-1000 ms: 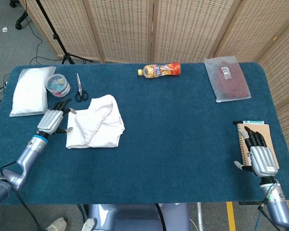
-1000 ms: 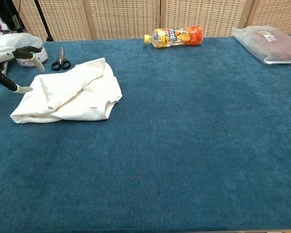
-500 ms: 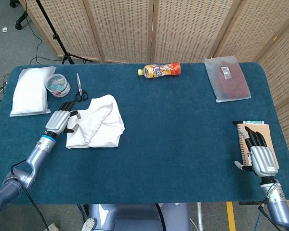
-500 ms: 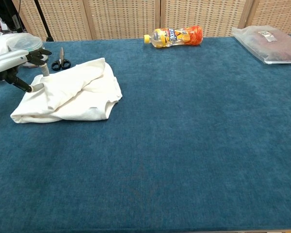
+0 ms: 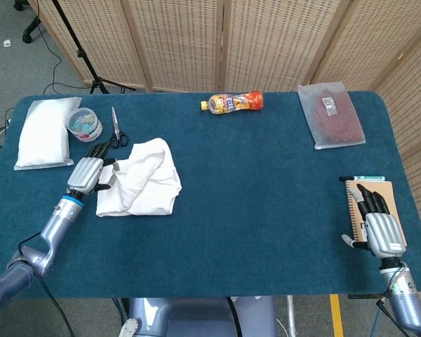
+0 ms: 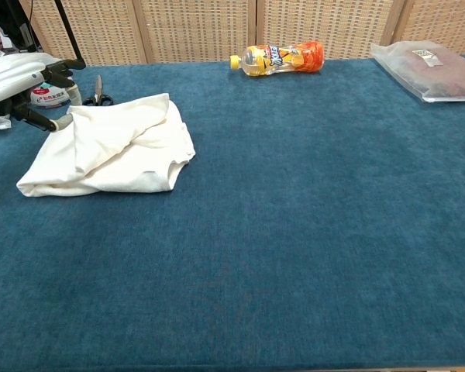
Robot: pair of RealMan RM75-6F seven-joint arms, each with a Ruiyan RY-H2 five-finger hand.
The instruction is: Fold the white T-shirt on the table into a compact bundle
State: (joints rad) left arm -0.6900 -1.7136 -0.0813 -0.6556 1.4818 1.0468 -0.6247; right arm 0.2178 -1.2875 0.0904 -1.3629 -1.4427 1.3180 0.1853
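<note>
The white T-shirt (image 5: 144,179) lies crumpled and partly folded on the blue table (image 5: 266,182), left of centre; the chest view also shows the T-shirt (image 6: 116,151). My left hand (image 5: 88,172) is at the shirt's left edge and touches a slightly raised bit of cloth with only the thumb. In the chest view the left hand (image 6: 22,84) shows at the far left, against that same edge. My right hand (image 5: 379,226) lies far off at the table's right front, fingers stretched out over a notebook, holding nothing. It is outside the chest view.
Scissors (image 5: 116,130), a small round container (image 5: 84,123) and a white pouch (image 5: 42,133) sit just behind the left hand. An orange bottle (image 5: 233,102) lies at the back centre, a clear bag (image 5: 331,114) at the back right. A brown notebook (image 5: 373,198) lies under the right hand.
My left hand has moved right to the shirt's left edge and partly closed. The right hand has not moved.
</note>
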